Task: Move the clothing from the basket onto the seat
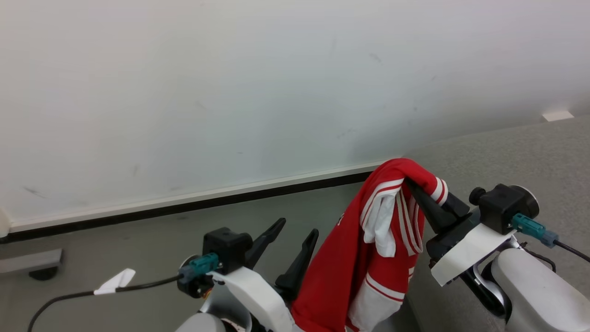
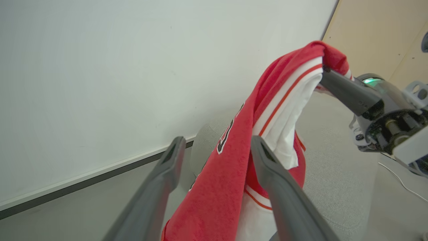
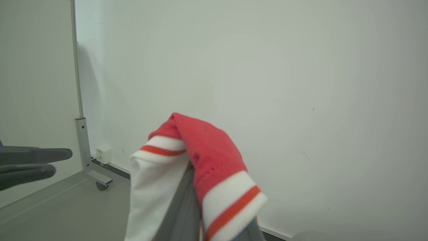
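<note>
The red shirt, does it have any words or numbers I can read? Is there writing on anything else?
Red shirt: dark, white-edged lettering sits in a fold, too hidden to read.
White tag on the black cable: no writing visible.
No other text can be seen.

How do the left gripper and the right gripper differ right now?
The left gripper is open and empty; the right gripper is shut on the red clothing. In the head view the left gripper sits lower and the right gripper higher, with cloth hanging from it. Both are dark and two-fingered.
</note>
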Robot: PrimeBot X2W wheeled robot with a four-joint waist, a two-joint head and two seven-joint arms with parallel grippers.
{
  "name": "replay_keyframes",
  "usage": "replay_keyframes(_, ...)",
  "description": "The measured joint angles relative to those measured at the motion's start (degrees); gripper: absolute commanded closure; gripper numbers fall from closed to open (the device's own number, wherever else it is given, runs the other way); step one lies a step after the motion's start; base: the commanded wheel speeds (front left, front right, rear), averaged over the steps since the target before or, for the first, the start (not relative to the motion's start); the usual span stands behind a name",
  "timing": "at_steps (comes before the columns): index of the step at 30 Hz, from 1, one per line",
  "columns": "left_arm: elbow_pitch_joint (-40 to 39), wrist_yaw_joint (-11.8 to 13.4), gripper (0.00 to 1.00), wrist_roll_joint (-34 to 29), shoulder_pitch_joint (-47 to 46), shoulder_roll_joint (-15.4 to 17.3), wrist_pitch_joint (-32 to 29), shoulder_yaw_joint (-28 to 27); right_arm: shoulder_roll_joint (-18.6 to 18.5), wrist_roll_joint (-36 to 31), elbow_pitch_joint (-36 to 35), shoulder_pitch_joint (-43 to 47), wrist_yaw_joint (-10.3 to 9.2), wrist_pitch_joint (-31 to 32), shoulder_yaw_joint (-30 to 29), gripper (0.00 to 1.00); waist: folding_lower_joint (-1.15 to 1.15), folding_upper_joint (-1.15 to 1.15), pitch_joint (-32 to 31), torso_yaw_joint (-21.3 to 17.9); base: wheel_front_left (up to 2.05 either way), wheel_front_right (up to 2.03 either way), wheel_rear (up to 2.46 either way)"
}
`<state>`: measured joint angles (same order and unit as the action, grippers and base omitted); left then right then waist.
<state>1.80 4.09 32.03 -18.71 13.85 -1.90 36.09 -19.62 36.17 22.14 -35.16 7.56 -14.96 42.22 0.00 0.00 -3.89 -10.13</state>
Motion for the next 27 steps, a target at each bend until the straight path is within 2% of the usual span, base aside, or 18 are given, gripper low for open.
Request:
replay_keyframes(19, -0.1, -0.5, 0.0, -0.1, -1.8, -1.3, 1.0, 1.5, -4.7, -0.4, -5.9, -2.6, 0.0, 0.0, -4.4, 1.0, 0.0, 0.0, 4.1, -14.5, 0.0, 0.0, 0.0)
replay_keyframes(25, -0.4, -0.8, 0.0, -0.6, -3.7, -1.6, 0.3, 2.4, -5.3, -0.4, -6.4, -2.6, 0.0, 0.0, -6.9, 1.0, 0.0, 0.0, 7.6, -17.0, 0.0, 0.0, 0.0)
replay_keyframes(27, -0.9, -1.0, 0.0, -1.6, -5.2, -1.6, -0.7, 2.9, -5.4, -0.6, -6.6, -2.9, 0.0, 0.0, -9.9, 1.0, 0.0, 0.0, 9.2, -17.2, 0.0, 0.0, 0.0)
